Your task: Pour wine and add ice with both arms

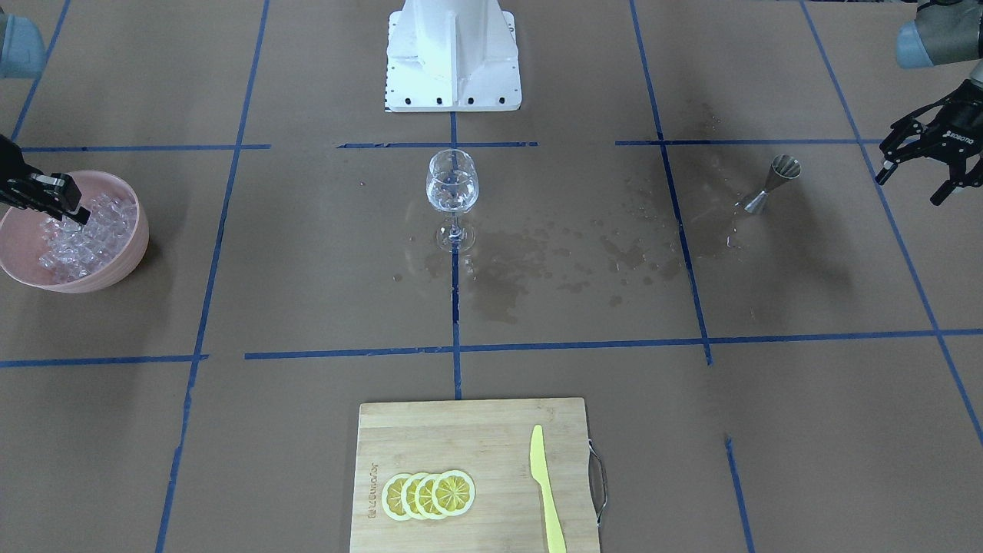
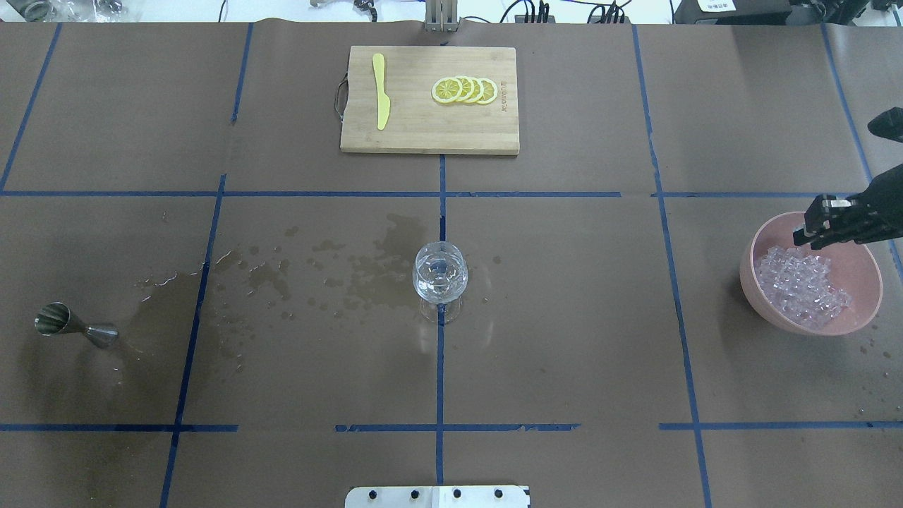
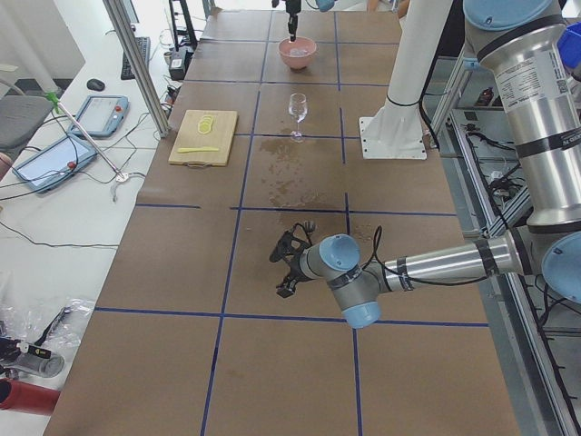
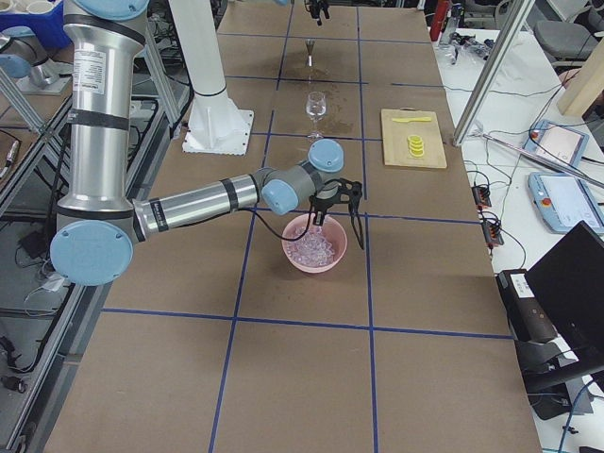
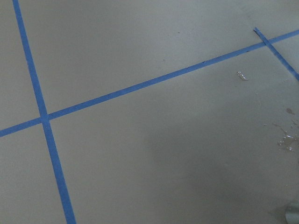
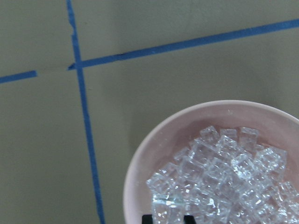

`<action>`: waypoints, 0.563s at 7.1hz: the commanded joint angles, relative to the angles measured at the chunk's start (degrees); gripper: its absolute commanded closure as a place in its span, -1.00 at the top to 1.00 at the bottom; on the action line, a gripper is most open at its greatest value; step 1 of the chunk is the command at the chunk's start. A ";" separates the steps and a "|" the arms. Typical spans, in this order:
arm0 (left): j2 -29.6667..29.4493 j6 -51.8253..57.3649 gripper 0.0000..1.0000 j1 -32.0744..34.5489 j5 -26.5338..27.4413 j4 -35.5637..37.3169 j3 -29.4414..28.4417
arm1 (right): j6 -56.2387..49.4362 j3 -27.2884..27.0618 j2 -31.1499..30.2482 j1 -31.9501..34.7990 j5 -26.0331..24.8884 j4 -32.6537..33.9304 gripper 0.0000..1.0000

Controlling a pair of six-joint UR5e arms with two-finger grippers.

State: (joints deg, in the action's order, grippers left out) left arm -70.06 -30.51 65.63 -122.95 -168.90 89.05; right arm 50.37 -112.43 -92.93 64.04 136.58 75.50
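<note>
A wine glass [image 1: 453, 188] stands at the table's centre with a little clear wine [image 1: 453, 201] in it; it also shows from overhead [image 2: 439, 275]. A pink bowl [image 1: 130, 246] holds a heap of ice [image 1: 77, 238], also seen from overhead [image 2: 804, 286] and in the right wrist view [image 6: 224, 177]. My right gripper [image 1: 75, 215] lifts away from the bowl, its fingertips [image 6: 147, 217] close on either side of one ice cube [image 6: 167, 210]. My left gripper [image 1: 914, 180] is open and empty, raised beside a steel jigger [image 1: 772, 184].
A wooden cutting board [image 1: 430, 430] with lemon slices [image 1: 428, 494] and a yellow knife [image 1: 545, 488] lies at the operators' side. Dark wet stains [image 1: 537, 261] spread between glass and jigger. The white pedestal [image 1: 453, 54] stands behind the glass.
</note>
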 commanded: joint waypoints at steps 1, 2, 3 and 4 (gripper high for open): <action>1.06 -0.16 0.99 0.46 -0.18 -1.42 0.33 | 4.26 -4.28 14.89 1.26 0.88 16.79 -1.00; 1.41 -0.42 1.00 0.55 -0.18 -0.99 0.07 | 11.00 -4.38 19.93 -0.30 0.71 18.00 -1.00; 1.42 -0.42 1.00 0.56 -0.10 -0.55 -0.45 | 20.99 -4.73 24.59 -4.23 -0.60 17.92 -1.00; 0.55 -0.34 1.00 1.77 -1.05 3.89 -0.20 | 29.27 -4.82 29.33 -8.54 -3.83 17.92 -1.00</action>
State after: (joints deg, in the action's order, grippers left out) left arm -68.95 -30.87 66.48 -123.32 -168.45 88.84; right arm 69.47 -116.99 -69.48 60.10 135.58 92.95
